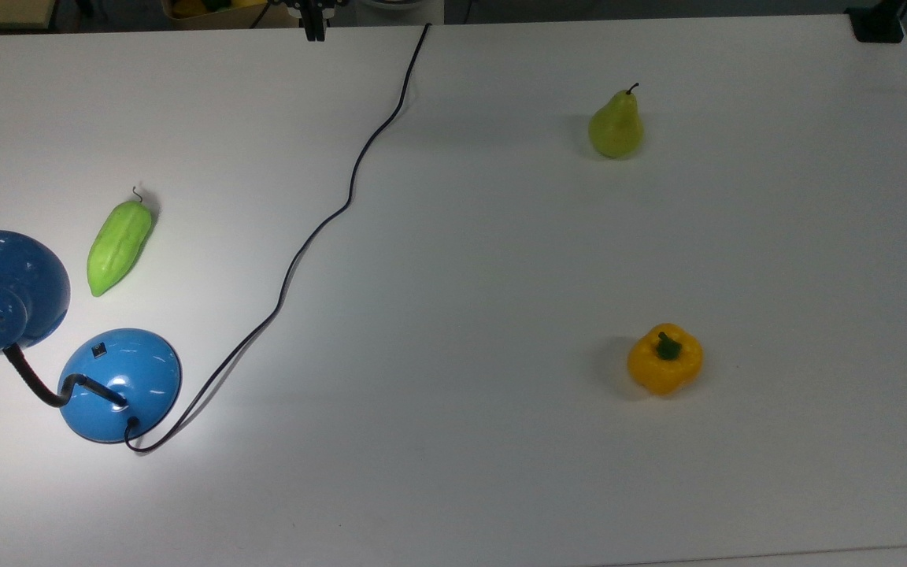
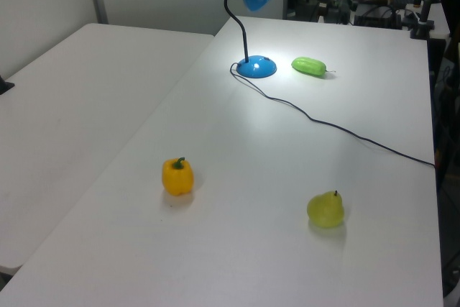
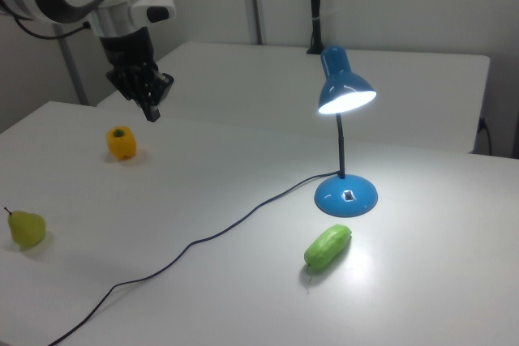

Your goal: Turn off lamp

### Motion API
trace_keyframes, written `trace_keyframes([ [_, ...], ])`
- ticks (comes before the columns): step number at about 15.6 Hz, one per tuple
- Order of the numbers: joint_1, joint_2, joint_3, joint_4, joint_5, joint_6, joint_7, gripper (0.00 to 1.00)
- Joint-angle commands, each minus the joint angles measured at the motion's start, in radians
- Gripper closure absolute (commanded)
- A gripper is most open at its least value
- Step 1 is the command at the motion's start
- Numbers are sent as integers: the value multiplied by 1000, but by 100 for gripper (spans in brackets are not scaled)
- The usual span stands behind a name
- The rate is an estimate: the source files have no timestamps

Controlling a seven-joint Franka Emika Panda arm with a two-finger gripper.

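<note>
One lit lamp [image 3: 346, 103], pincer [image 3: 152, 110] nearly closed

A pale green gourd [image 1: 119, 246] lies on its side on the white table [image 1: 461, 472]. Toward the top view's right, a green pear [image 1: 616, 126] stands upright, and a yellow bell pepper [image 1: 664, 359] sits stem-up, well apart from it.

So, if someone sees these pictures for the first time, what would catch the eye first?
Probably the blue lamp, lit, throwing a bright pool onto the white table around its base, with a green gourd-like vegetable lying close by. Next, the robot's end effector hanging high above the table near its edge, far from the lamp.
</note>
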Motion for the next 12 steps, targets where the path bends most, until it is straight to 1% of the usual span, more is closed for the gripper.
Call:
trace_keyframes([
  [1, -3, -18, -6, -23, 21, 4, -20, 98],
  [2, -6, -12, -6, -25, 21, 4, -20, 100],
  [4, -21, -5, -11, -46, 36, 4, -14, 100],
  [5, -45, 0, -14, -66, 58, 5, -17, 100],
  [6, -61, 8, -21, -68, 61, 5, -16, 100],
  [9, -65, 49, -72, -69, 61, 22, -22, 100],
  [12, -87, 93, -127, -80, 79, 123, -14, 100],
])
